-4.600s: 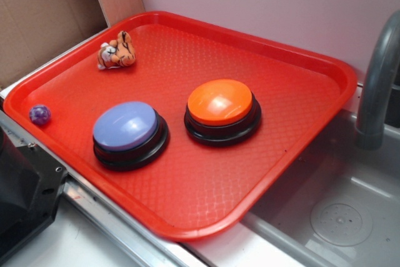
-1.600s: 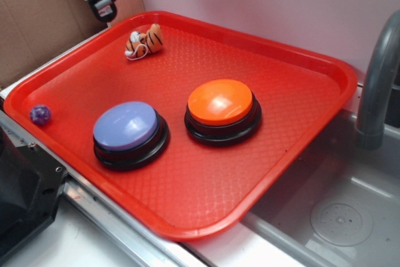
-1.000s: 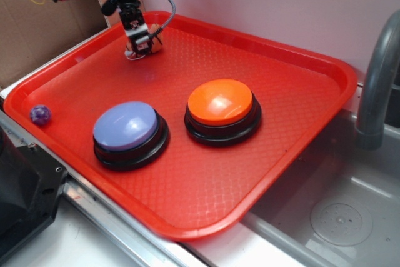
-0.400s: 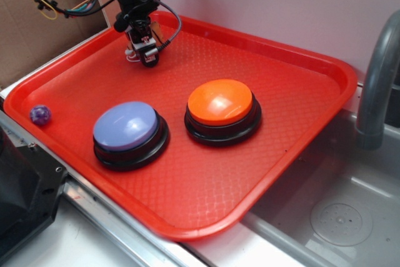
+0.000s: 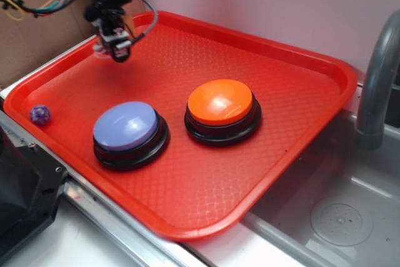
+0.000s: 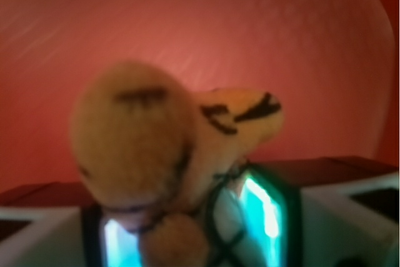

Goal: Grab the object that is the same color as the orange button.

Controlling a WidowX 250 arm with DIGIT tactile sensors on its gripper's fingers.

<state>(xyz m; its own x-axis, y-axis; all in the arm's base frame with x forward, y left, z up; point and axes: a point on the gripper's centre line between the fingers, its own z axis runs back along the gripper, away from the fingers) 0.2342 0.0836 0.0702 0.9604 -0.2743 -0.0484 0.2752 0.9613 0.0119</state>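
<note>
- Two push buttons sit side by side near the middle of the red tray [image 5: 300,123]: the orange button [image 5: 221,102] on the right and a purple button [image 5: 125,125] on the left, both where they were in the earlier pictures
- One tiny purple ball [image 5: 40,114] lies by the tray's left rim, unmoved
- The gripper [image 5: 114,47] hangs over the far left part of the tray, further left and slightly higher than a moment ago, when it was down at the spot where the toy lay
- The plush tiger [image 6: 169,148] is no longer lying on the tray floor at the far side; in the exterior view only a whitish bit shows at the gripper's tip, the rest hidden by the arm
- In the wrist view the tiger fills the centre, blurred, its orange fur and black stripes bulging up between the two fingers [image 6: 265,207], which are clamped on it from both sides
- Behind the tiger in that view is only red tray surface, so the toy appears lifted clear of it, though the blur makes the gap hard to judge
- Coloured cables trail from the arm toward the left, in front of a brown cardboard sheet [image 5: 37,35]
- A grey faucet [image 5: 378,85] stands at the right edge, above a metal sink [image 5: 331,217] set in the worktop beside the tray
</note>
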